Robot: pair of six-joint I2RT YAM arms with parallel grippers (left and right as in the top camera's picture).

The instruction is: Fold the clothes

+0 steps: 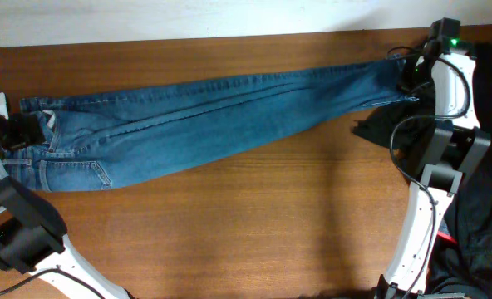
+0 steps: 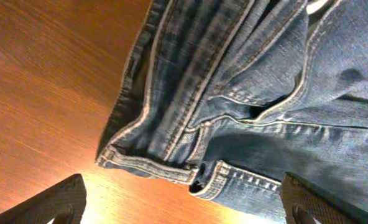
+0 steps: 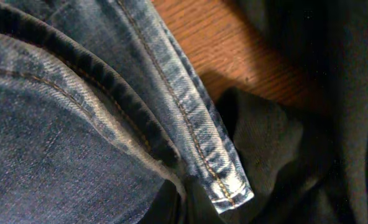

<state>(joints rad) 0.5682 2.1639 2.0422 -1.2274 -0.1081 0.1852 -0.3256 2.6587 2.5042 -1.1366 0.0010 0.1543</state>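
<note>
The medium-blue jeans (image 1: 229,116) lie stretched across the wooden table (image 1: 271,224), waist at the left and leg hems at the far right. My left gripper (image 1: 17,131) is at the waistband. In the left wrist view its fingers (image 2: 190,208) are spread wide and empty, with the waistband corner and a belt loop (image 2: 209,177) just ahead of them. My right gripper (image 1: 412,76) is at the leg ends. In the right wrist view denim (image 3: 59,124) covers the left of the frame, the hem corner (image 3: 230,190) hangs loose, and the fingers are hidden under the cloth.
A dark cloth (image 1: 379,124) lies beside the leg hems at the right and also shows in the right wrist view (image 3: 277,143). More dark fabric (image 1: 479,208) hangs at the table's right edge behind the right arm. The table's back edge (image 1: 229,40) runs just beyond the jeans.
</note>
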